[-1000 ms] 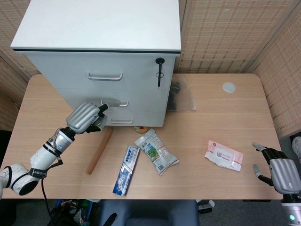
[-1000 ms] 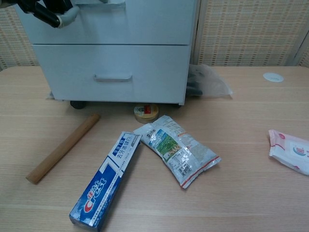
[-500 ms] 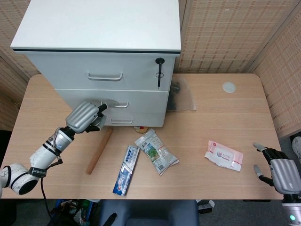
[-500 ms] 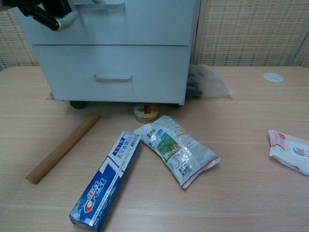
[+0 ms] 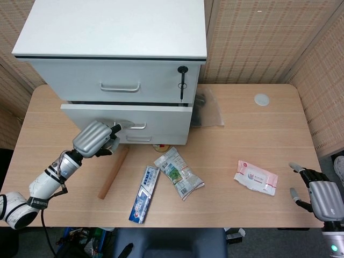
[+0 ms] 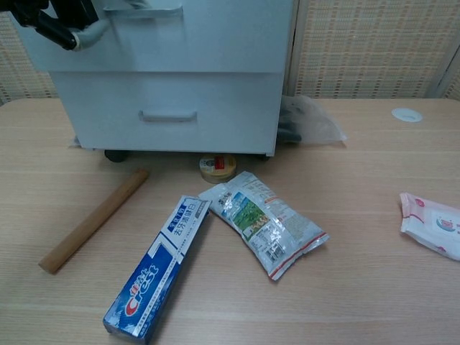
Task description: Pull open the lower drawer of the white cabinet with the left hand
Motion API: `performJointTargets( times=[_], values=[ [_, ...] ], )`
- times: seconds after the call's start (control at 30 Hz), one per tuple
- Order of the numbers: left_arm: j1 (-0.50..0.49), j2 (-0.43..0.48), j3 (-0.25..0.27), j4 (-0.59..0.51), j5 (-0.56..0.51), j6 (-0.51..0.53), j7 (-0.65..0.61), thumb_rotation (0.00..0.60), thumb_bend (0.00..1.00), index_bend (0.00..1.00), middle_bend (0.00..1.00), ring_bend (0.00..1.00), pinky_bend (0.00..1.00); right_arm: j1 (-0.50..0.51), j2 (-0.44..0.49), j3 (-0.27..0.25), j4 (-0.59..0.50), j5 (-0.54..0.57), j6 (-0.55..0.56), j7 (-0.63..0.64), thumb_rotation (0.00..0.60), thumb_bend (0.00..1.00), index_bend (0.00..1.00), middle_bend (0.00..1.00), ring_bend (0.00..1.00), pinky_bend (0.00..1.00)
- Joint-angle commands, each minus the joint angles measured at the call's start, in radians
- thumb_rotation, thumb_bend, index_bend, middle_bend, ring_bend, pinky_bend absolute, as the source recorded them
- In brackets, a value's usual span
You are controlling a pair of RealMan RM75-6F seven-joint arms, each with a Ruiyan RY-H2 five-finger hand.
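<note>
The left hand [image 5: 95, 138] is gripping the handle [image 5: 130, 126] of the middle drawer [image 5: 129, 115], which is sliding out; the lower drawer [image 6: 169, 111], underneath, is sitting closed, untouched.

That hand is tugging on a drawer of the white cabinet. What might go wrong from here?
1. The left hand seems to hold only the left end of the handle, so it could slip off.
2. The cabinet stands on wheels; it may roll forward onto the tape roll instead of the drawer sliding further out.
</note>
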Motion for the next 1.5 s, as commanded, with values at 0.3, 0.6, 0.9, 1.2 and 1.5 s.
performJointTargets(
  times=[0.3, 0.6, 0.9, 1.2, 1.5],
  values=[
    [0.009, 0.032, 0.016, -0.034, 0.002, -0.004, 0.017, 0.600, 0.66, 0.18, 0.90, 0.94, 1.00, 0.001, -0.001, 0.001, -0.001, 0.004, -0.003, -0.002, 0.600, 0.33, 0.20, 0.31, 0.30, 0.31],
    [0.017, 0.056, 0.024, -0.059, 0.015, 0.003, 0.026, 0.600, 0.66, 0.18, 0.90, 0.94, 1.00, 0.004, -0.002, 0.003, -0.004, 0.005, -0.007, -0.007, 0.600, 0.33, 0.20, 0.31, 0.30, 0.31],
    [0.026, 0.092, 0.034, -0.094, 0.025, 0.002, 0.038, 0.600, 0.66, 0.18, 0.90, 0.94, 1.00, 0.005, 0.000, 0.003, -0.007, 0.005, -0.007, -0.010, 0.600, 0.33, 0.20, 0.31, 0.30, 0.31],
    [0.040, 0.129, 0.045, -0.131, 0.037, 0.005, 0.054, 0.600, 0.66, 0.18, 0.90, 0.94, 1.00, 0.006, -0.001, 0.003, -0.008, 0.003, -0.007, -0.012, 0.600, 0.33, 0.20, 0.31, 0.30, 0.31],
    [0.052, 0.157, 0.053, -0.169, 0.054, 0.011, 0.061, 0.600, 0.66, 0.18, 0.90, 0.94, 1.00, 0.005, -0.001, 0.003, -0.009, 0.002, -0.005, -0.011, 0.600, 0.33, 0.20, 0.31, 0.30, 0.31]
  ],
)
